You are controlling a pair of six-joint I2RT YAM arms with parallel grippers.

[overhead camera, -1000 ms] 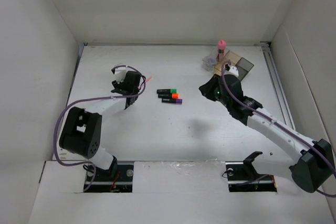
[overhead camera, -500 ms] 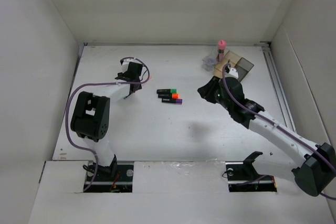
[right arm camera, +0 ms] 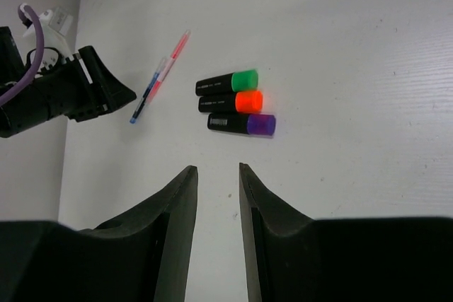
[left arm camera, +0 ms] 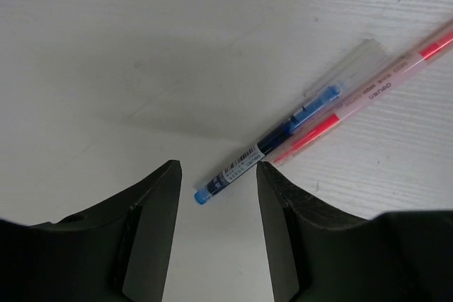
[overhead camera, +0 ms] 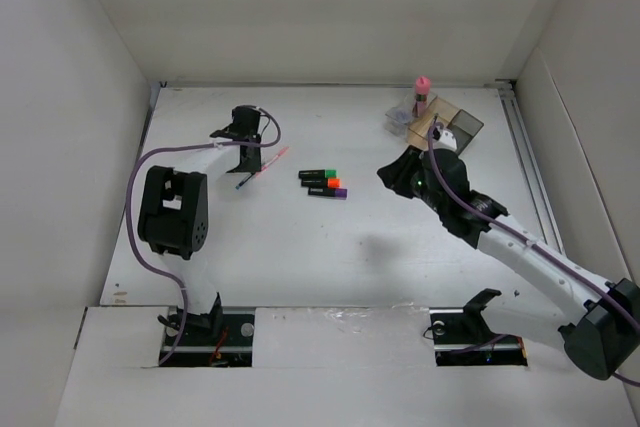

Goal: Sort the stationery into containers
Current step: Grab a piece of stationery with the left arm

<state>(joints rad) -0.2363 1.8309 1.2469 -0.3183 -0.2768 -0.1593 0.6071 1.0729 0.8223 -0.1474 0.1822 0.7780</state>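
I judge the pen pick-up to be in hand: my left pincer stands open and empty, the blue-white pen tip-first just ahead of its jaws, the pink-red pen lying against it, so next I must straddle one pen only; right pincer open, empty.

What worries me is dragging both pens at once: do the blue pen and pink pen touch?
Touching. The left wrist view shows the blue pen and pink pen lying side by side, barrels together, no table between.
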